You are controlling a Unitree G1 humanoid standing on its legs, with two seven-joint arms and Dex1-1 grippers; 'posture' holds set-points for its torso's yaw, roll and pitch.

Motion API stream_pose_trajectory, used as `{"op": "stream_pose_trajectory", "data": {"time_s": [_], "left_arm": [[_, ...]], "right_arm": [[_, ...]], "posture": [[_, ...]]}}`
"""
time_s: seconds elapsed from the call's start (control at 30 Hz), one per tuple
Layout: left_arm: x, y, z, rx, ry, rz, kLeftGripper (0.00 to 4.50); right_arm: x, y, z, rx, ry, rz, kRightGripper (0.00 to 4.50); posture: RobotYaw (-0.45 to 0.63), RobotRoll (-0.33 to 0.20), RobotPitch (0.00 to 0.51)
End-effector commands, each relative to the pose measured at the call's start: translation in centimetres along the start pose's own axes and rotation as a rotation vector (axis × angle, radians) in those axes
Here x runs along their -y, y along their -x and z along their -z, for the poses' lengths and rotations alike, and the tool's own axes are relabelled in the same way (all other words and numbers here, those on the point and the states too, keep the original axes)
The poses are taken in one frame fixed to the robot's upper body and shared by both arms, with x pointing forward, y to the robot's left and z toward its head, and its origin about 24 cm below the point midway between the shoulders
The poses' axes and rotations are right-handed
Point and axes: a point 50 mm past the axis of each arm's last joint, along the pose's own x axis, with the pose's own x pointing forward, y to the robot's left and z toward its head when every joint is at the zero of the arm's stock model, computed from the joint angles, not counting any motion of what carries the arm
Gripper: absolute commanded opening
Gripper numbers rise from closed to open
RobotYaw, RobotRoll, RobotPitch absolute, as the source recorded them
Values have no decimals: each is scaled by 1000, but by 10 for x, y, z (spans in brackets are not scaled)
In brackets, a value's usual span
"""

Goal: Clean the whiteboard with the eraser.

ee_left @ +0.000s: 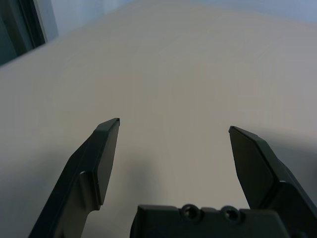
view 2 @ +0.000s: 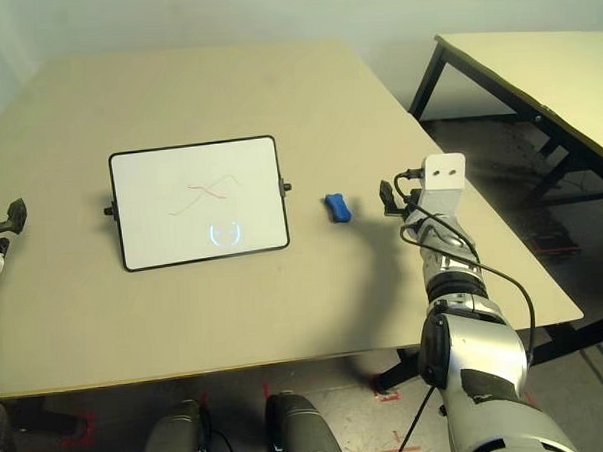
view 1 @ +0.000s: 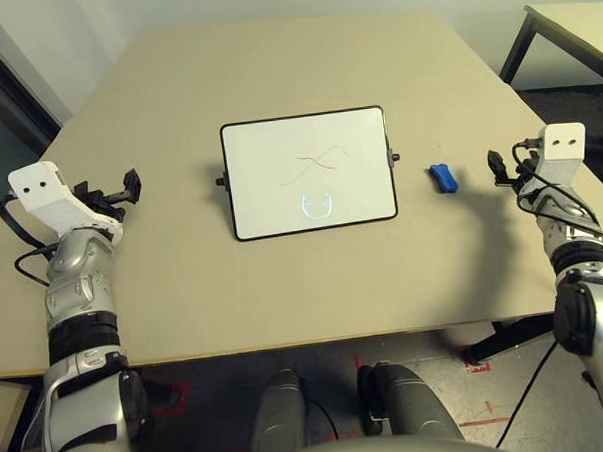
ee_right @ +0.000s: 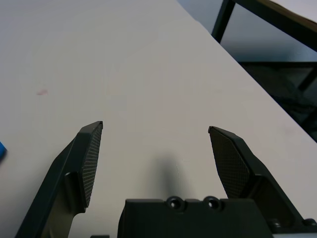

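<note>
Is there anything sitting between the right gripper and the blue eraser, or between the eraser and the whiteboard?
Nothing visible. Bare table separates the open right gripper from the eraser, and more bare table lies between it and the whiteboard.

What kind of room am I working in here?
Probably a lab or office workroom: a plain beige table, a second black-legged table beside it, and red tape marks on the grey floor.

A rectangular white whiteboard with a thin black frame (view 1: pixel 308 173) stands tilted mid-table, faint red scribbles and a small bluish ring mark on it. A small bright blue oblong eraser (view 1: pixel 443 178) lies near its right side, apart.
</note>
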Motion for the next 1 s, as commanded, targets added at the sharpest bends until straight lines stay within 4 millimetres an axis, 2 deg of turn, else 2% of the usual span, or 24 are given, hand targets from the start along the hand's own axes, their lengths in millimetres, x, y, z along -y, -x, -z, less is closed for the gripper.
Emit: {"op": "stream_pose_trajectory", "data": {"time_s": [0.03, 0.13, 0.27, 0.37, 0.5, 0.57, 0.73, 0.87, 1.0], "left_arm": [[-1, 0, 3, -31, -10, 14, 4500], [-1, -4, 0, -27, -11, 20, 4500], [5, -13, -31, 61, 0, 74, 4500], [33, -16, -75, 130, -41, 332, 4500], [65, -4, -99, 53, -154, 683, 4500], [79, 3, -108, 36, -195, 797, 4500], [116, 16, -109, -22, -215, 1003, 4500], [146, 27, -99, -67, -224, 1137, 4500], [168, 34, -90, -98, -247, 1229, 4500]], "right_arm": [[5, 3, 6, -13, -6, 38, 4445], [4, 2, 2, -7, -8, 33, 4445], [2, -4, -17, 25, -7, 7, 4445], [-17, -12, -42, 20, -21, -89, 4445], [-54, -9, -56, -43, 58, -248, 4445], [-68, -4, -57, -77, 82, -297, 4445], [-91, 6, -50, -179, 120, -342, 4445], [-95, 7, -39, -246, 139, -339, 4445], [-94, 6, -30, -288, 125, -332, 4445]], "posture": [[50, 0, 93], [38, 0, 88], [32, 0, 80], [42, 0, 73], [27, 0, 71], [24, 0, 71], [12, 0, 71], [11, 0, 78], [14, 0, 78]]}}
